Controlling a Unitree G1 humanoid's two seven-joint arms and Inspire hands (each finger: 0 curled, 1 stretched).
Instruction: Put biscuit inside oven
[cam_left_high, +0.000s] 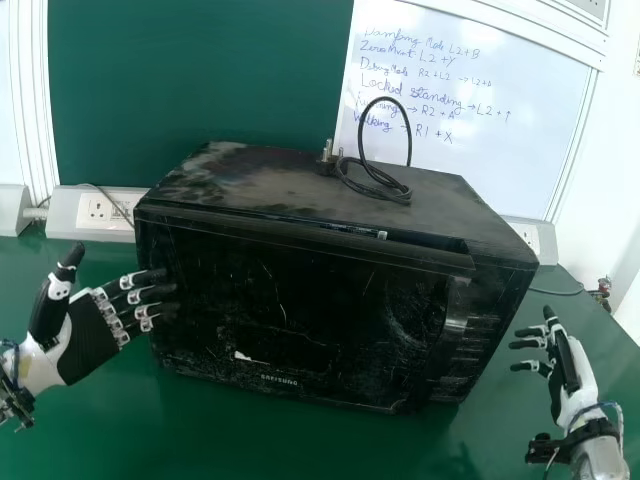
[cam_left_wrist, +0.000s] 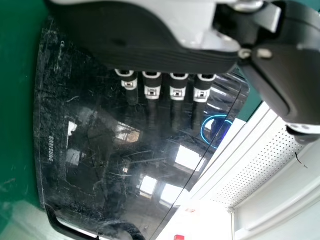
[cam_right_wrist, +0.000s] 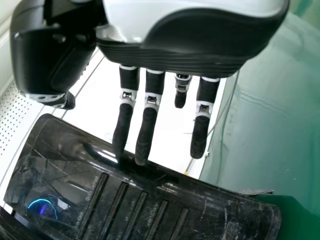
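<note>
A black oven (cam_left_high: 300, 310) sits on the green counter (cam_left_high: 200, 430) at the centre of the head view, its front towards the robot; a black cable (cam_left_high: 383, 178) loops on its top towards 1 o'clock, the plug (cam_left_high: 327, 155) near 12; the left hand (cam_left_high: 92, 340) is at 8 o'clock, spread wide with fingers extended towards the oven's front and thumb raised, holding nothing; the right hand (cam_left_high: 568, 365) is at 4 o'clock, loosely open and empty, near the oven's button end; whether either touches the oven I cannot tell; behind, a green board (cam_left_high: 200, 80) spans 11 o'clock, a written-on whiteboard (cam_left_high: 530, 110) lies towards 1, and a wall socket (cam_left_high: 97, 208) is near 9.
</note>
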